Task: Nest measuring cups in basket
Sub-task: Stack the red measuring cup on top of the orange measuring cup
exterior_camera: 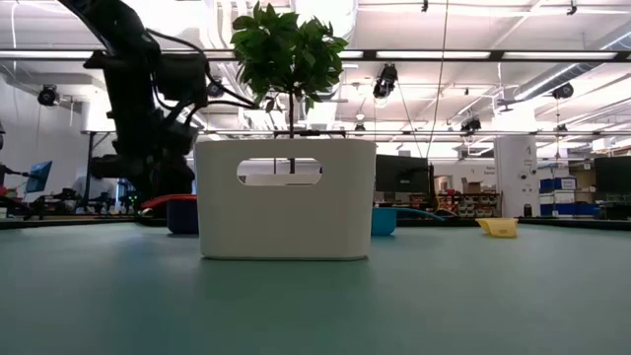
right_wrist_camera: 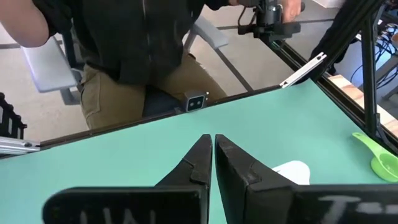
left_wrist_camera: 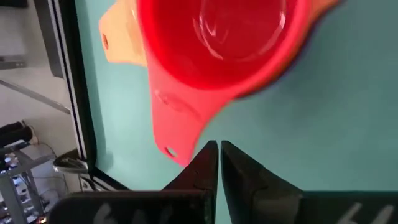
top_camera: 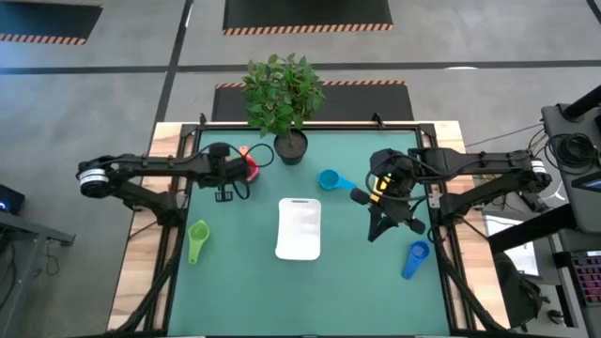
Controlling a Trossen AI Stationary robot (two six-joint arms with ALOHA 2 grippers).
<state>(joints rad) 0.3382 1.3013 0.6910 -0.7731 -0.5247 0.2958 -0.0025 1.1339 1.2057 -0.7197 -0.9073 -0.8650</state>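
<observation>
Left gripper [left_wrist_camera: 217, 149]: we saw it clenched on nothing, poised just short of the red cup's [left_wrist_camera: 217, 43] handle at the table's ten o'clock; we judged it lined up for a pick.
Green cup [top_camera: 196, 239]: lay loose at eight o'clock.
Basket [top_camera: 300, 228]: sat mid-table, apparently empty, waiting as the nesting spot.
Teal cup [top_camera: 331, 179]: at one o'clock.
Right gripper [right_wrist_camera: 213, 149]: closed, empty, arm folded at three o'clock.
Blue cup [top_camera: 415, 257]: at four o'clock.
</observation>
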